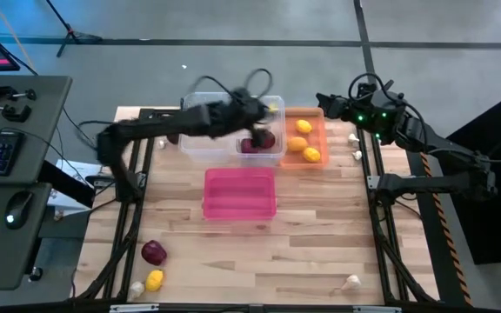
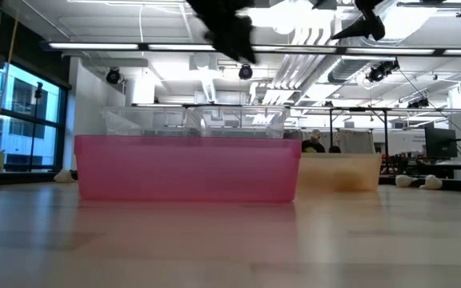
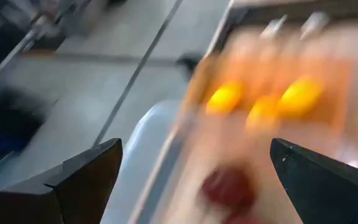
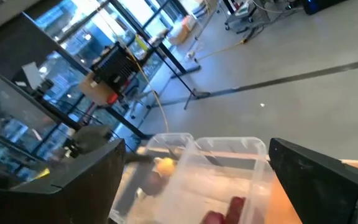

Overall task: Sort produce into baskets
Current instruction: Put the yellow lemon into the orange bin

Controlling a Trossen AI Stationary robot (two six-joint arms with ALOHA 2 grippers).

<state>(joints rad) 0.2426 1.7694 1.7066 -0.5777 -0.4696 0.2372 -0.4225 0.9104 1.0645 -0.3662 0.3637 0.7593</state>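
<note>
1. We find the left gripper (image 1: 255, 117) reaching over the right-hand clear see-through plastic bin (image 1: 272, 155) at the far side of the wooden bench (image 1: 320, 243); its jaws stand wide apart and hold nothing.
2. That bin holds dark red-purple round onions (image 1: 257, 141). The shallow orange plastic bin (image 1: 318, 130) touching its right side holds three yellow-orange lemons (image 1: 303, 127).
3. A second clear see-through bin (image 1: 205, 146) sits to the left, and the bright pink rectangular plastic bin (image 1: 239, 193) lies nearer, with nothing visible inside.
4. Unsorted pieces remain on the bench: a red onion (image 1: 153, 252), a yellow lemon (image 1: 154, 280) and a white garlic bulb (image 1: 136, 289) at the near left, and another garlic bulb (image 1: 350, 282) at the near right.
5. The right gripper (image 1: 330, 103) waits beyond the orange bin, jaws apart and holding nothing.
6. We judge the garlic light and papery, liable to crush; the onion firm but smooth and inclined to roll. Take hold across the widest girth.
</note>
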